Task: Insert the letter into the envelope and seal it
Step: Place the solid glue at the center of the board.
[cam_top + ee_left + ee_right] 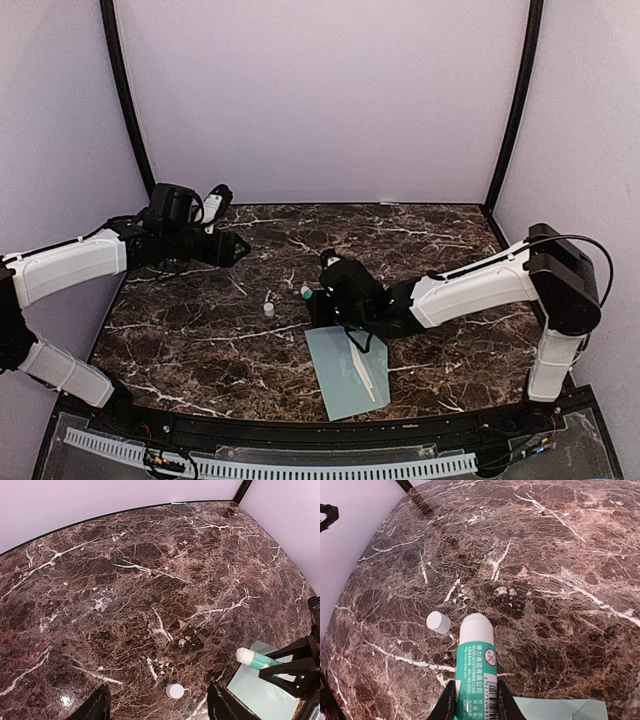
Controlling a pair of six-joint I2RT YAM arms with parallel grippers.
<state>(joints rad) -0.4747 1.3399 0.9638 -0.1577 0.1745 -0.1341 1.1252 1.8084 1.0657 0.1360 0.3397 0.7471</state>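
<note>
Nearest, at the table's (200, 340) six o'clock, lies the envelope (340, 385), letter apparently inside, beyond it the right gripper (475, 704) clamps an uncapped glue stick (476, 645), cap (438, 622) at nine o'clock, left gripper (160, 707) spread empty at ten o'clock: gluing and sealing seems next.

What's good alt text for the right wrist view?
The right gripper grips a teal-and-white glue stick, its tip pointing out over the dark marble table. A small white cap lies on the table left of the tip, and a corner of the pale envelope shows at the bottom edge.
</note>
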